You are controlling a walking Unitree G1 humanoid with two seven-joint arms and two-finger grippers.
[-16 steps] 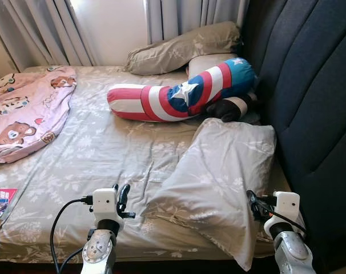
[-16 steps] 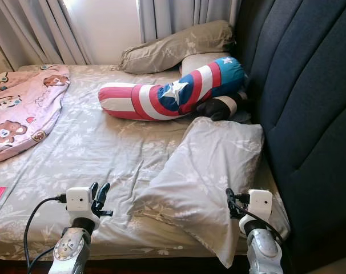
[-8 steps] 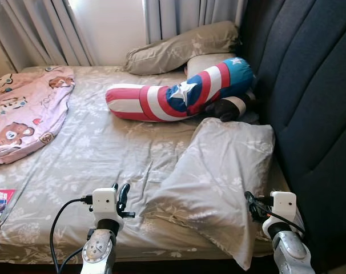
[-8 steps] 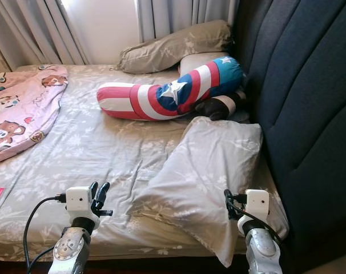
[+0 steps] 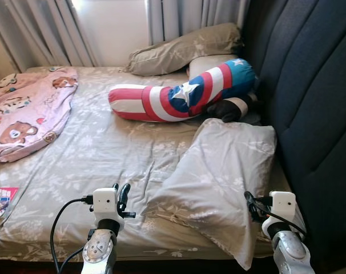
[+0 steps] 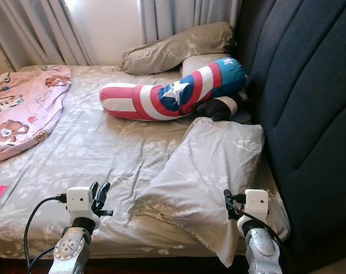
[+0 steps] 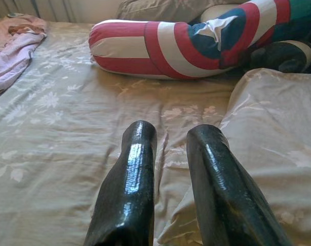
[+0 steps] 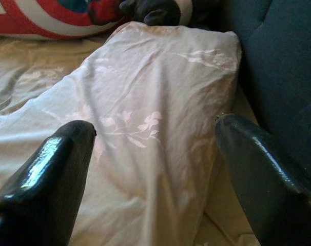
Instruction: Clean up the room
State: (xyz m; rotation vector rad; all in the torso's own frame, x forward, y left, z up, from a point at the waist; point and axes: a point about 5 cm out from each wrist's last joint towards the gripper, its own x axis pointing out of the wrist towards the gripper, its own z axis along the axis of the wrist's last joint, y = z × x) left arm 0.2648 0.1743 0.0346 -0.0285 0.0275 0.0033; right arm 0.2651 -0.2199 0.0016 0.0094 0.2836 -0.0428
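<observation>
A grey floral pillow (image 5: pixel 218 177) lies askew at the bed's near right corner, against the dark headboard (image 5: pixel 316 103). My right gripper (image 8: pixel 155 124) hovers open just before the pillow's near end, with nothing between its fingers. My left gripper (image 7: pixel 172 134) is over the bedsheet (image 5: pixel 104 148) left of the pillow, its fingers partly open and holding nothing. A red, white and blue star bolster (image 5: pixel 178 97) lies across the bed further back. A pink bear-print blanket (image 5: pixel 24 111) is bunched at the left. A colourful booklet (image 5: pixel 0 201) rests at the near left edge.
A beige pillow (image 5: pixel 184 48) leans by the curtains (image 5: pixel 173 17) at the far side. A dark plush toy (image 5: pixel 230 107) is tucked between the bolster and the headboard. The sheet between the blanket and the pillow is wrinkled.
The view has shifted slightly from side to side. Both grippers and the things on the bed keep their places.
</observation>
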